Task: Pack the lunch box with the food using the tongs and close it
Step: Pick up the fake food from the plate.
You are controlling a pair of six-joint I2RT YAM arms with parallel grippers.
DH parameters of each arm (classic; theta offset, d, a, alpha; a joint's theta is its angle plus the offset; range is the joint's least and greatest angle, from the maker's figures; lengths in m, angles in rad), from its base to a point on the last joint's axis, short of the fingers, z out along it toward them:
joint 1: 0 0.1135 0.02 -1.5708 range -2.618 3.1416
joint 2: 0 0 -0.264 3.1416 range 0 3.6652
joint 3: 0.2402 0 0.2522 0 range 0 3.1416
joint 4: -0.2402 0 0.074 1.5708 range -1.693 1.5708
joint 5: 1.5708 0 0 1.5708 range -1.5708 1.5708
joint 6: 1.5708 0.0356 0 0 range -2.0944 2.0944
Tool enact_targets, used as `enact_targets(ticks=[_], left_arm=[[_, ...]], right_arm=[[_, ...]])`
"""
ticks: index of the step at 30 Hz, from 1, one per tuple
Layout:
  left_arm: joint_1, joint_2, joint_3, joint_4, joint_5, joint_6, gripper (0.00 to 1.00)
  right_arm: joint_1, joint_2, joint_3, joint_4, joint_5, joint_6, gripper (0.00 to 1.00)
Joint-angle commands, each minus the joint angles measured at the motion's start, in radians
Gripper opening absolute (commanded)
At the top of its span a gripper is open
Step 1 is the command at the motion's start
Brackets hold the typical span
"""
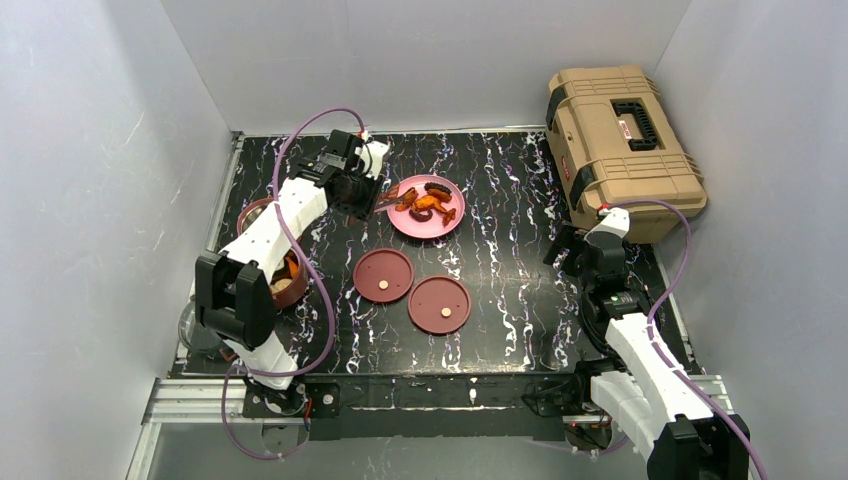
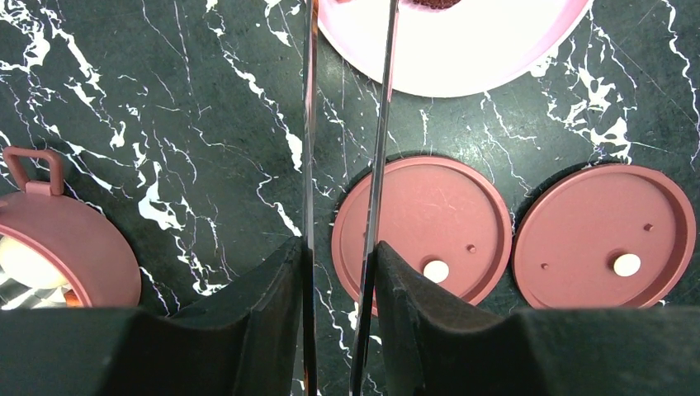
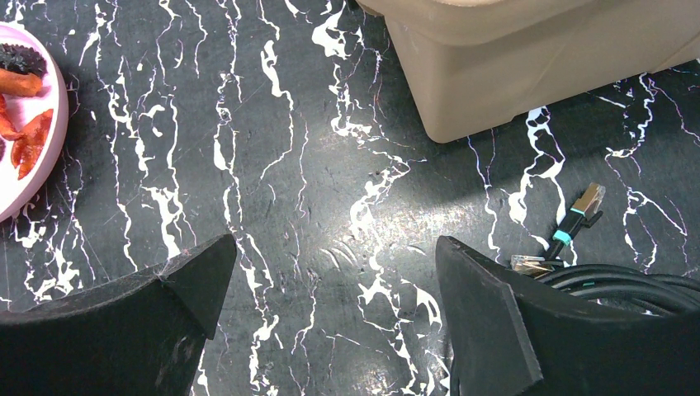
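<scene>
Two slim blades of the tongs [image 2: 380,165] run up between the left gripper's [image 2: 338,305] black fingers [image 2: 272,322], which press on them from both sides. The blades stand slightly apart, and their far ends leave the wrist view at the rim of the pink plate [image 2: 462,58]. From above, the tips reach the plate's left edge beside the food [image 1: 430,203], orange-red chunks and dark bits. Near the plate, two maroon disc lids [image 2: 421,231] lie flat and side by side on the marble table [image 3: 330,124], each with a pale dot. A lunch box [image 1: 295,290] bowl sits at the table's left edge, partly under the left arm, with orange and pale pieces inside. The right gripper [image 3: 330,289] hangs with its jaws wide apart and holds nothing. It is over bare marble near the tan toolbox [image 3: 528,74], with a plugged cable [image 3: 578,219] just beside one finger.
</scene>
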Motion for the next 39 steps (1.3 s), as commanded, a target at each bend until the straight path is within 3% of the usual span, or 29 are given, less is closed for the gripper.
enact_targets(ticks=[1,39], left_arm=[[0.004,0.011,0.016,-0.014,0.014,0.014,0.33],[0.004,0.132,0.103,-0.012,0.019,0.053,0.32]], right_arm=[[-0.001,0.001,0.021,0.022,0.015,-0.013,1.0],[-0.001,0.02,0.018,0.036,0.001,-0.005,1.0]])
